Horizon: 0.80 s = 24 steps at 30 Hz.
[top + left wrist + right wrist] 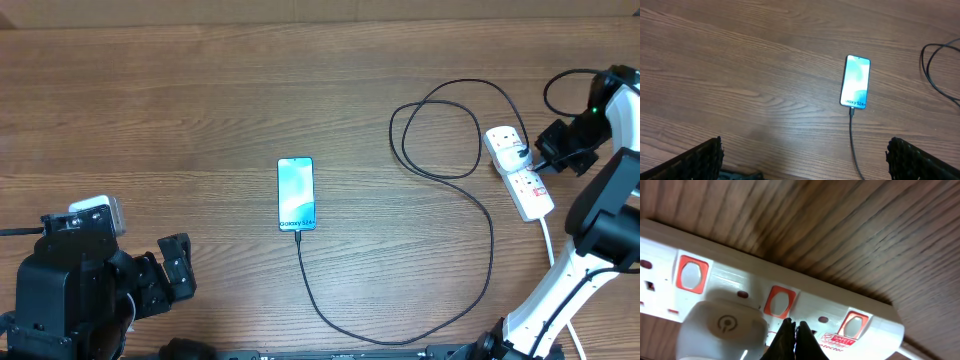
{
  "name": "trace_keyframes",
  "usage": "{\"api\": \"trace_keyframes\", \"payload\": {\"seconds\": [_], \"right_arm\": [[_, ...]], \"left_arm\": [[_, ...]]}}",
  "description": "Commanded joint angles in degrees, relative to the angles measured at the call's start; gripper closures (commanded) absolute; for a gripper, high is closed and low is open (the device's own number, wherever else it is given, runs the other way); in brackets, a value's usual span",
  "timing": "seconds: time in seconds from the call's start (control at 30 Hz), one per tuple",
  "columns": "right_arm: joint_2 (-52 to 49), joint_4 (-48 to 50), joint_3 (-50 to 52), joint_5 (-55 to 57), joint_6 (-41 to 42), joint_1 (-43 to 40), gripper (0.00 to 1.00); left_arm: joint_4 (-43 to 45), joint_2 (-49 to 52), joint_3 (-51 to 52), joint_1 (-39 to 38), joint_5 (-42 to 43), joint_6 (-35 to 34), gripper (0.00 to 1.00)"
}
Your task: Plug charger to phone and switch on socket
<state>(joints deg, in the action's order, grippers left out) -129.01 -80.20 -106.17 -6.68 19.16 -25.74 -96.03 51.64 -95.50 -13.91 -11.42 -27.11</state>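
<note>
The phone [296,194] lies face up mid-table, screen lit; it also shows in the left wrist view [856,81]. The charger cable [470,270] runs from the phone's bottom edge, loops right and back, and ends at a white plug [722,330] seated in the socket [519,170]. The cable tip [852,111] sits in the phone's port. My right gripper [792,326] is shut, its tips right at the socket's face [880,325] just below the middle red switch [780,301]. My left gripper [802,155] is open and empty, well left of and nearer than the phone.
The socket's white cord [548,245] runs down past the right arm's base. Two more red switches [691,273] flank the middle one. The wooden table's [150,120] far edge is at the top of the overhead view.
</note>
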Motion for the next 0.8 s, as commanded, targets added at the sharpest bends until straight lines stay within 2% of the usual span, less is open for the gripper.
{"api": "trace_keyframes", "payload": {"seconds": [0.0,0.47,0.77], "right_arm": [[-0.09,0.55,0.39,-0.74,-0.61,0.33,0.96],[-0.22,1.57,0.52,-3.74,-1.46,0.39,0.96],[-0.35,6.32,5.90,-3.93,-1.20,1.51,0.96]], "left_arm": [[0.09,-0.04,0.15,-0.37,-1.01,-1.20,0.00],[0.09,-0.04,0.15,-0.37,-1.03,-1.20,0.00],[0.09,-0.04,0.15,-0.37,-1.03,-1.20,0.01]]}}
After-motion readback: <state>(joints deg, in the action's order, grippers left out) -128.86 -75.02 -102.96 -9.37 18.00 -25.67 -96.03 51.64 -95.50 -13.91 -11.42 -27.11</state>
